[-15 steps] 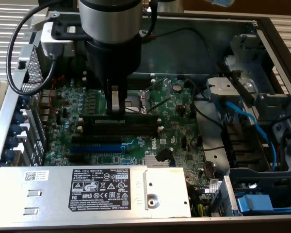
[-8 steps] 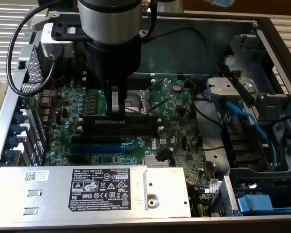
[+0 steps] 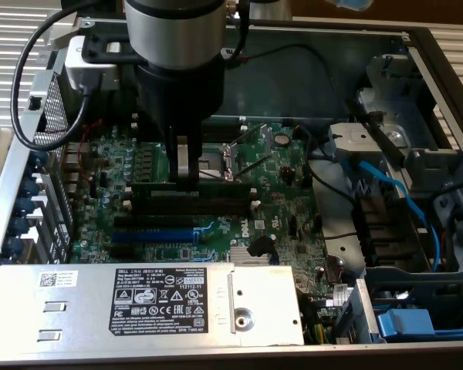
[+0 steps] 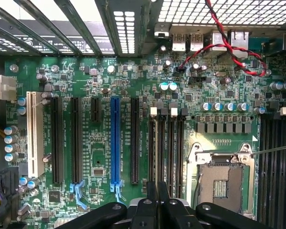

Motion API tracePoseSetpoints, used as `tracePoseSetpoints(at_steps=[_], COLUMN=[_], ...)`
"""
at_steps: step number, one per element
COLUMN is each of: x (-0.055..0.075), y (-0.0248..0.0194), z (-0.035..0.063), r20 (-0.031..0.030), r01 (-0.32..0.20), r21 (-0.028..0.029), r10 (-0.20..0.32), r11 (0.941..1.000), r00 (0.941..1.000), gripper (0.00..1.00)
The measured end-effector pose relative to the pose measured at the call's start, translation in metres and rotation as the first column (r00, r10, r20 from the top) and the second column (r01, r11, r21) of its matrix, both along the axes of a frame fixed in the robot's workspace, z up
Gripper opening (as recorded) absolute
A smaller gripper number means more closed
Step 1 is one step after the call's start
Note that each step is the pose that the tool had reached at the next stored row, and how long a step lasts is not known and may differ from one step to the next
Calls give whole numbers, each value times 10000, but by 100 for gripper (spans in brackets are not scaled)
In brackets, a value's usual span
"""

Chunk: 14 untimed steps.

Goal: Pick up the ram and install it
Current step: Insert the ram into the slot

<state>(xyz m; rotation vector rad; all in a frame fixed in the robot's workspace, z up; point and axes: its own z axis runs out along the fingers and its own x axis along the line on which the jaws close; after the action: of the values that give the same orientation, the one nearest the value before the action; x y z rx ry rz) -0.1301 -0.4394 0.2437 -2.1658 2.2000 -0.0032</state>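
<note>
You look straight down on a green motherboard (image 4: pixel 105 71). Your pincer (image 4: pixel 157 193) has its dark fingers (image 4: pixel 151 193) pressed nearly together, right over a bank of black memory slots (image 4: pixel 169 143) with white end clips (image 4: pixel 153 111); you cannot tell what sits between them. Beside that bank lies the open processor socket (image 4: pixel 221 183), with a thin metal lever (image 4: pixel 271 149) across its corner. On the bank's other side stand black expansion slots, a blue slot (image 4: pixel 115 143) and a white one (image 4: pixel 34 133). Twisted red-and-black wires (image 4: pixel 219 47) loop near the rear ports.
</note>
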Motion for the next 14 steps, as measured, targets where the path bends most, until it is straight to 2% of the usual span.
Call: tracePoseSetpoints(at_steps=[3, 14], x=[0, -4], y=[5, 5], z=[-1, -6], r20=[-1, 10], r01=[-1, 0], r21=[-39, -105], r10=[1, 0], r11=[10000, 9999], r00=[10000, 10000], gripper=[12, 12])
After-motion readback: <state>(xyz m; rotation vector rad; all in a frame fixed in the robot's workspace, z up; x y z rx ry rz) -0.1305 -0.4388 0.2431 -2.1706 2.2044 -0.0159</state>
